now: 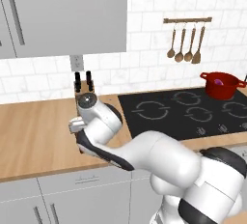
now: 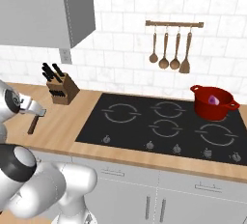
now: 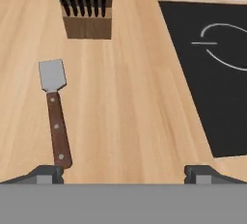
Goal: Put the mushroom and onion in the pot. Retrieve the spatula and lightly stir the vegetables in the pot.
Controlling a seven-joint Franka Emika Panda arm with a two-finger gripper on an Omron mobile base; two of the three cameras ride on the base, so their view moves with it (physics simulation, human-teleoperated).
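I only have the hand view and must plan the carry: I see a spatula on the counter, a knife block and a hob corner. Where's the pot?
Observer: The pot stands on the back right burner of the hob, far to the right of the knife block.
Operator: Anything in it?
Observer: The onion lies inside. I cannot make out a mushroom.
Operator: Anything above the hob to avoid?
Observer: A rail on the wall holds four hanging wooden utensils, left of the pot and well above it.
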